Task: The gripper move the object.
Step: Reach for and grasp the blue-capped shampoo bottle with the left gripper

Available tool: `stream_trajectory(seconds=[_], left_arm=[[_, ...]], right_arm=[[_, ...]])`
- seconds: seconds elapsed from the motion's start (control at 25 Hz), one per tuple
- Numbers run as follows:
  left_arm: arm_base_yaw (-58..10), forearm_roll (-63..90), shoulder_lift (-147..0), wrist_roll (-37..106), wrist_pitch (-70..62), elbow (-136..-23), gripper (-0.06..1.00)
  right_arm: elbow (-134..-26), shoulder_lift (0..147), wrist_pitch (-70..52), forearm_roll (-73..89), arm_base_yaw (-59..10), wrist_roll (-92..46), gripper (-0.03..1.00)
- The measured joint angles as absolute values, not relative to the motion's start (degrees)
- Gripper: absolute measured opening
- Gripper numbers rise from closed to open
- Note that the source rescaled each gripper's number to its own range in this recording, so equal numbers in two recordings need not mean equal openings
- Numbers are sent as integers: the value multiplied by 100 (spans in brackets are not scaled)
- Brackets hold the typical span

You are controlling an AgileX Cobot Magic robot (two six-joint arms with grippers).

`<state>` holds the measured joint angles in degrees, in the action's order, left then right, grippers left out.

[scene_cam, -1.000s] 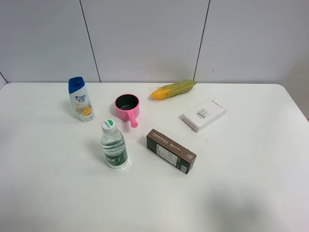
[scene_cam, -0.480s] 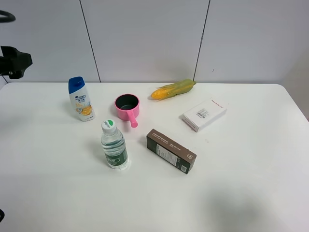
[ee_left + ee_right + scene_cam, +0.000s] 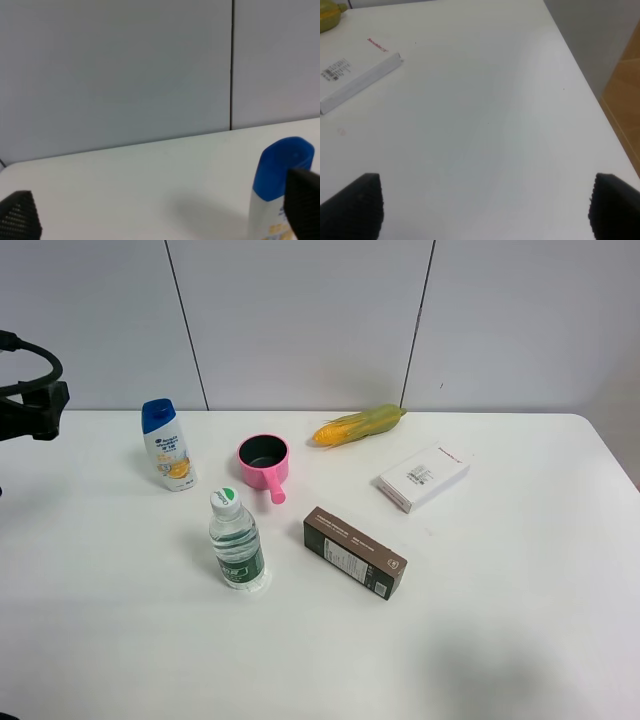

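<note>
White, blue-capped shampoo bottle (image 3: 168, 445) stands upright at the desk's (image 3: 500, 640) far left, near the left hand (image 3: 160, 212), fingers spread wide; the right hand (image 3: 480, 205), equally wide, is well apart.

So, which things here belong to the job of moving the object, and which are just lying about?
Part of the job:
shampoo bottle, white with a blue cap
left gripper, open, not holding anything

Just lying about:
water bottle
pink pot
corn cob
white box
brown box
</note>
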<state>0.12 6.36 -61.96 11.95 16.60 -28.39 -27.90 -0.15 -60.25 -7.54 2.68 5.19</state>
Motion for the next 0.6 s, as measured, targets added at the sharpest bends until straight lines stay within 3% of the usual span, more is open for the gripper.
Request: stream_trajectory(seconds=[0.28, 0.6], left_arm=[[12, -165, -6343, 281, 2680, -2472, 100], [12, -1517, -7519, -759, 3762, -2311, 100]], right_arm=[[-2790, -15, -6025, -754, 268, 519, 100], [-2790, -15, -6025, -754, 268, 519, 100]])
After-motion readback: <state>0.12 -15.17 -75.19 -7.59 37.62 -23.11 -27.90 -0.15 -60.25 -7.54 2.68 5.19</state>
